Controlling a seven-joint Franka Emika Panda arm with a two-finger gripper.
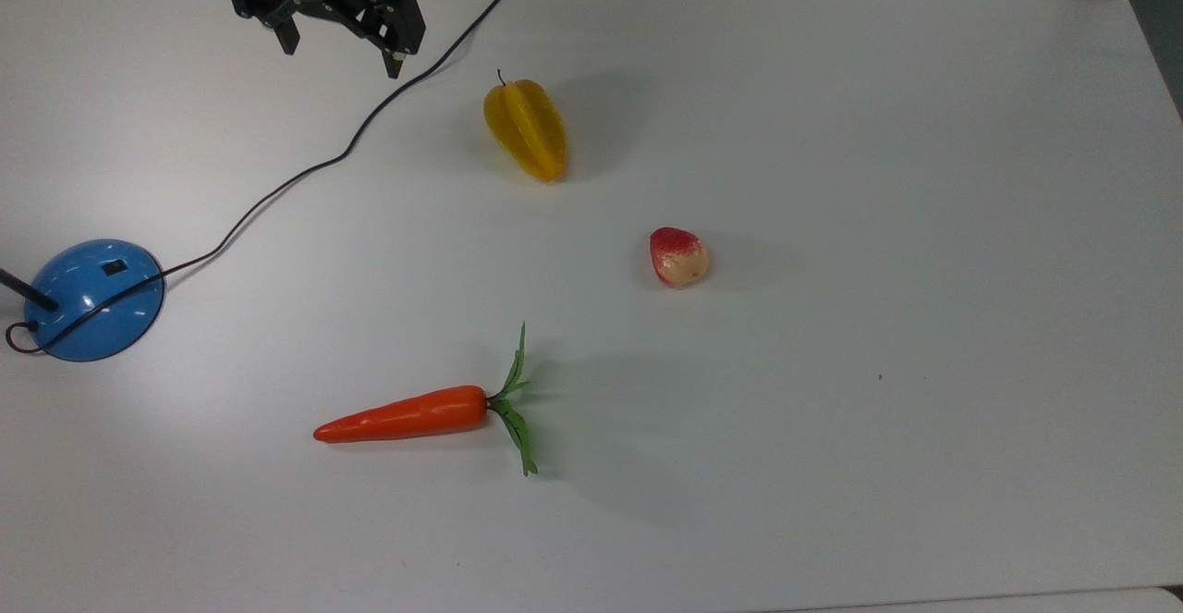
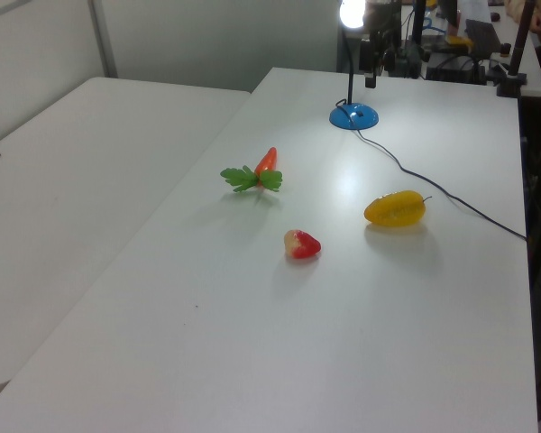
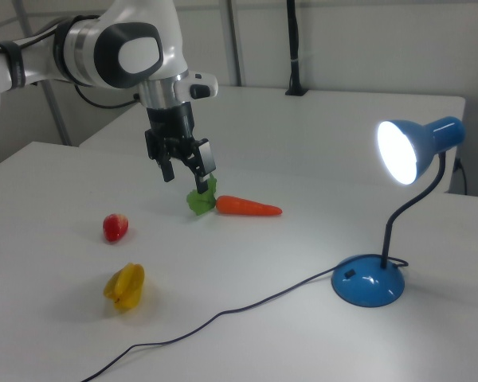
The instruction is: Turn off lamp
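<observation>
In the top view, the lamp (image 1: 95, 300) sits at the nine o'clock edge of the white table (image 1: 832, 410), its blue dome base carrying a small black switch (image 1: 114, 267) on top. The black cord (image 1: 370, 123) runs from the base up toward twelve o'clock. The gripper (image 1: 342, 56) hangs above the table at about eleven o'clock, well apart from the lamp, its fingers apart and holding nothing. A carrot (image 1: 407, 415) lies near eight o'clock of the table's middle, leaves pointing to the top view's right. A yellow starfruit (image 1: 527, 128) lies toward twelve o'clock, and a strawberry (image 1: 678, 257) sits near the centre. In the right view the lamp's shade (image 3: 418, 148) glows brightly, so the lamp appears to be on.
</observation>
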